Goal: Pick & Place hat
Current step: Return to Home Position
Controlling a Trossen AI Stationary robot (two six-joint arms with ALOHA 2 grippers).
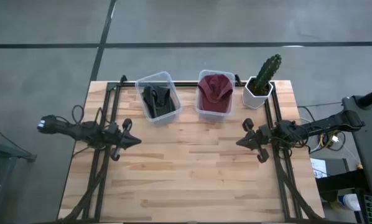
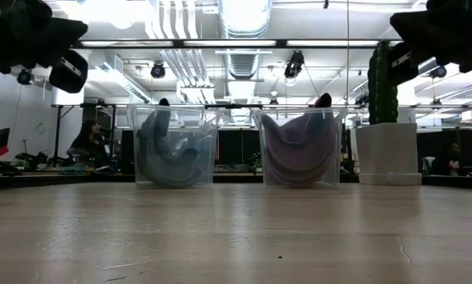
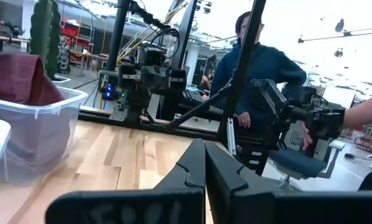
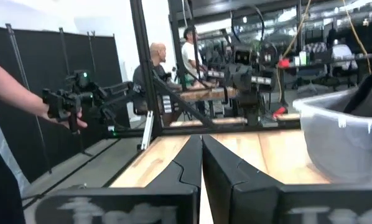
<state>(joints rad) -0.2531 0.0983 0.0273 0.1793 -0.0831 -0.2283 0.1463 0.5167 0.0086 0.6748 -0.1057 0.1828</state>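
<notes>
Cloth that looks soft, light and floppy, the black cap point(image 1: 158, 99) lies crumpled in the left bin point(image 1: 153, 76) and probably grips best at its stiffer brim, while the left gripper point(image 1: 136, 141) and right gripper point(image 1: 239, 142) hover over the worktop point(image 1: 186, 168), fingers closed on nothing.

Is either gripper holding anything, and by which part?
Nothing is held. The left gripper and right gripper are shut and empty; the black cap lies in the clear bin.

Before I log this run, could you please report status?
Left claw shut, empty, over table, left side. Right claw shut, empty, right side. Black cap in left bin, maroon cap in right bin. Nothing in the way.
</notes>
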